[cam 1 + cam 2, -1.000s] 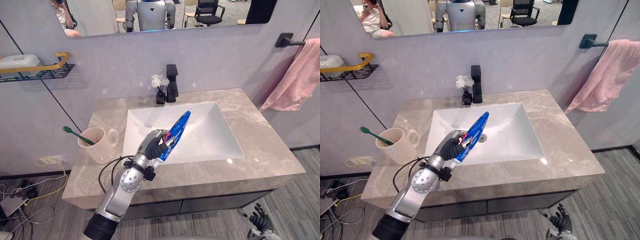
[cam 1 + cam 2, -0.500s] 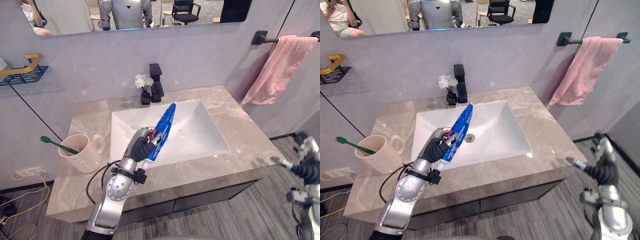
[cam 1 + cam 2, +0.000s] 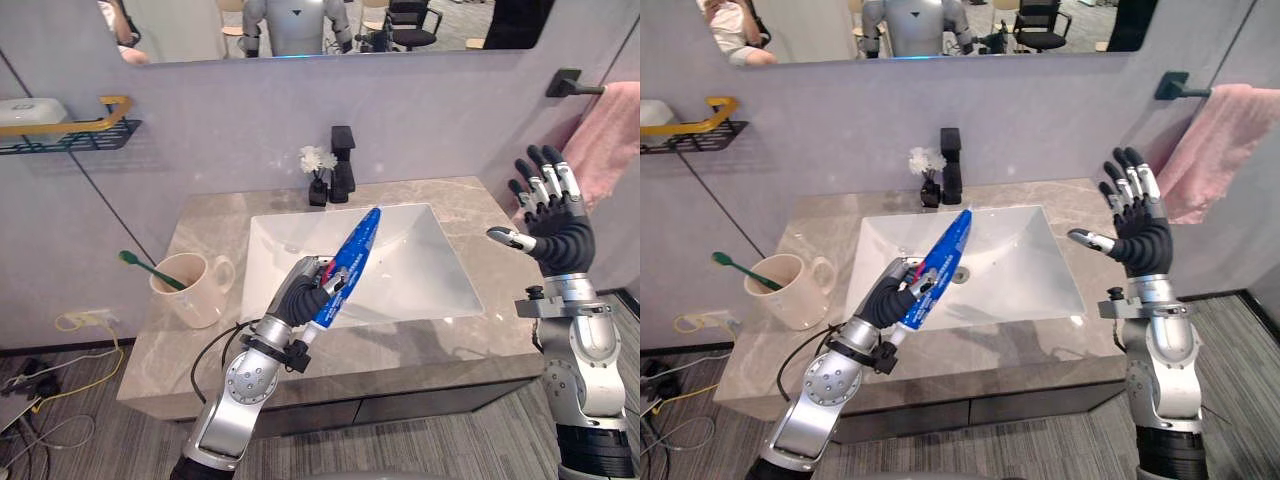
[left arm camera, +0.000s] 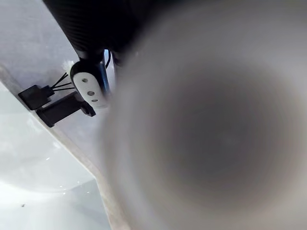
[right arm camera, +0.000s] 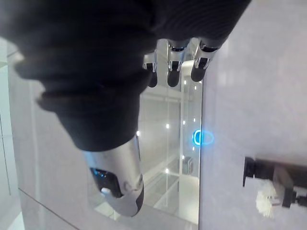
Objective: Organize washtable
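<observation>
Left eye view has the left hand raised above the front edge of the sink, fingers and thumb curled round the lower part of a blue toothpaste tube. The tube slants up and away from the hand, held in the air over the basin with its white cap end lowest. The left wrist view cannot confirm that grip, since a blurred grey mass sits close to the lens. Beside that mass it catches the black faucet and the small dark vase of white flowers, which stand side by side at the back of the sink. On the grey stone countertop, to the left of the sink and apart from the hand, stands a cream mug with a green toothbrush leaning out of it. The right hand is lifted beside the counter's right end in front of a pink towel. Its fingers are spread and straight, and it holds nothing. The right wrist view shows those fingers in a straight row against the mirror, with the thumb well apart. A wire shelf hangs on the wall at far left.
</observation>
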